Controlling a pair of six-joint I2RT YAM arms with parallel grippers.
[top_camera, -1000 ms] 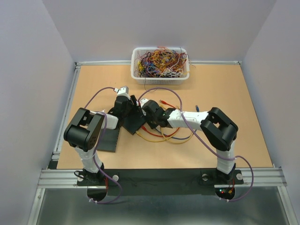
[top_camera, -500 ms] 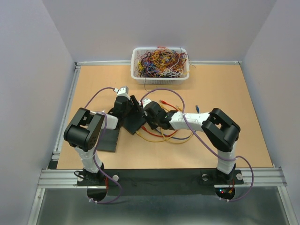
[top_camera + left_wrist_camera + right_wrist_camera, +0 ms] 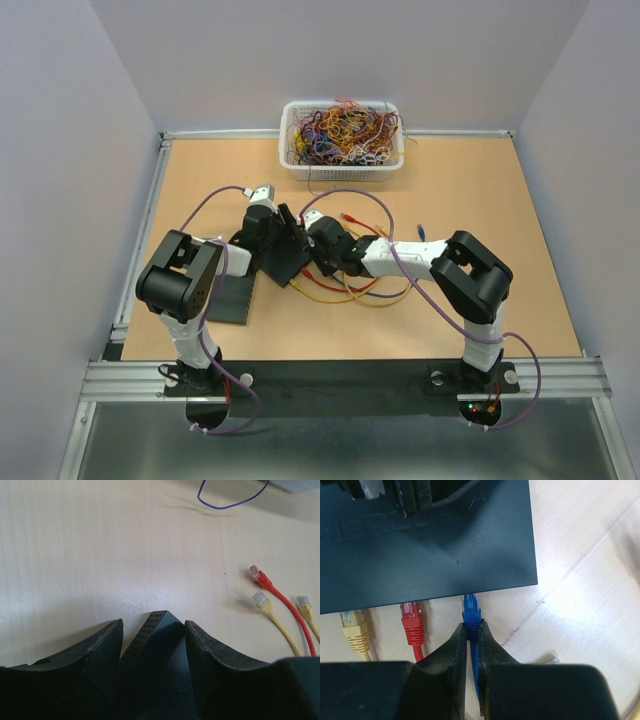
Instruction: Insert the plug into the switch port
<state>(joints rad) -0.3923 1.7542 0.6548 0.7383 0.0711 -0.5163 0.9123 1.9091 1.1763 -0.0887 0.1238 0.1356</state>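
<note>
text: "MERCU…", rest hidden | embossed on black switch (image 3: 470, 555) top | nothing else legible

A pale wooden counter (image 3: 500, 200) framed by metal rails carries a white plastic mesh basket (image 3: 342, 170) of tangled coloured wires at its far edge. Near the middle sits a black slab-shaped network switch (image 3: 287, 265); whether it lies flat cannot be told. A thin black rectangular sheet (image 3: 228, 298) lies near the left rail. Loose yellow, red and blue patch cables (image 3: 350, 292) sprawl just right of the switch.
</note>
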